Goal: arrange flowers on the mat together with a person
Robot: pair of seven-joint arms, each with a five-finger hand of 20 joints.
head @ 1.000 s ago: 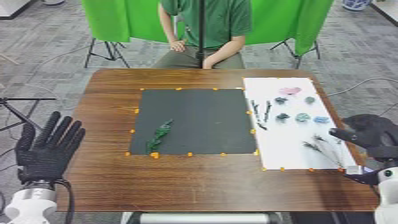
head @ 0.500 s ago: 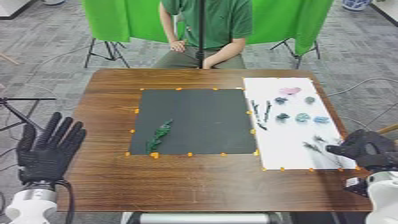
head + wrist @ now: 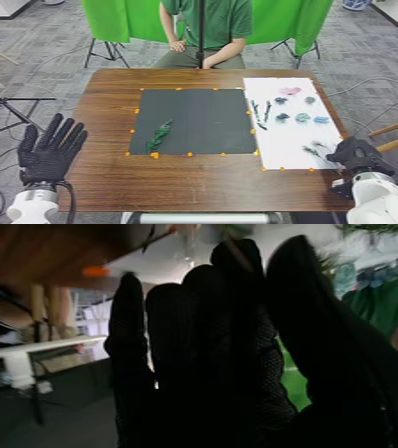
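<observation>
- What has moved is the right hand (image 3: pixel 358 154): compared with a second ago it sits closer to the near side and farther in over the near right corner of the white sheet.
- Behind the far side of the table hangs a green curtain (image 3: pixel 114 21).
- The brown wooden table (image 3: pixel 178 186) spreads out in front of the robot.
- On it lies the dark mat (image 3: pixel 206 125), near the middle, and one green sprig is on it.
- Just beside that, on the right, I see the white sheet (image 3: pixel 286 142), which carries the other flowers and stems.
- The right hand is partly closed, but in its wrist view the fingers stand straight, with the thumb apart from them. I cannot tell whether a stem touches it.
- The left hand (image 3: pixel 46 160) is wide, fingers straight and spread, at the left edge of the table.
- The green sprig (image 3: pixel 160 136) rests on the near left part of the dark mat, slanting, its near end toward the left.
- Two dark twigs (image 3: pixel 266 112) lie along the left side of the white sheet, close to each other.
- Wispy sprigs (image 3: pixel 314 149) are on the sheet's near right part, just beside the right hand.
- The pink flower (image 3: pixel 290 91) is at the sheet's far end, with small dark ones nearer.
- A teal flower (image 3: pixel 302 117) and a blue one (image 3: pixel 322 120) sit side by side around the sheet's middle.
- Little orange markers (image 3: pixel 155 155) dot the edges of mat and sheet.
</observation>
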